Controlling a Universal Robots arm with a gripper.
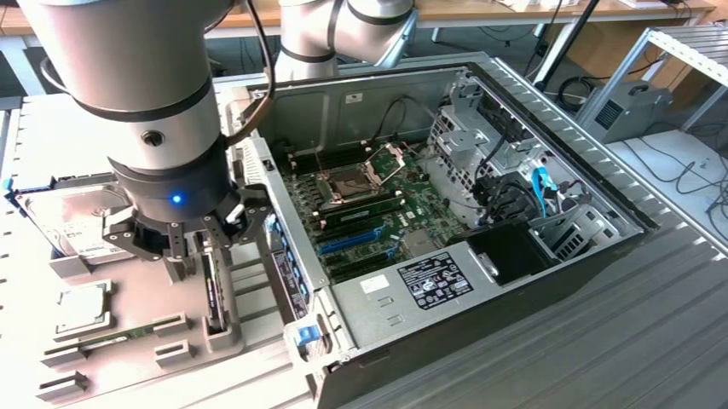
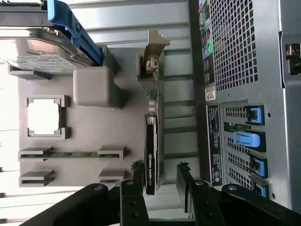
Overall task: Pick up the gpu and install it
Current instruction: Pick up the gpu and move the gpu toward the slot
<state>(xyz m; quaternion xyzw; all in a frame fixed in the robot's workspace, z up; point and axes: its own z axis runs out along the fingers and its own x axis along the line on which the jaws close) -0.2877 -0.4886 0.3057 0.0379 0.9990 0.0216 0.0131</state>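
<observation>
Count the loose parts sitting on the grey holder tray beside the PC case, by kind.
gpu: 1
hard drive: 1
memory stick: 1
square silver chip: 1
Total: 4

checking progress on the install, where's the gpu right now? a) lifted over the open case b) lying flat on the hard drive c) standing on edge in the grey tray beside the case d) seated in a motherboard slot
c: the gpu stands on edge in the grey tray, outside the case, with the open gripper reaching down either side of it.
</observation>
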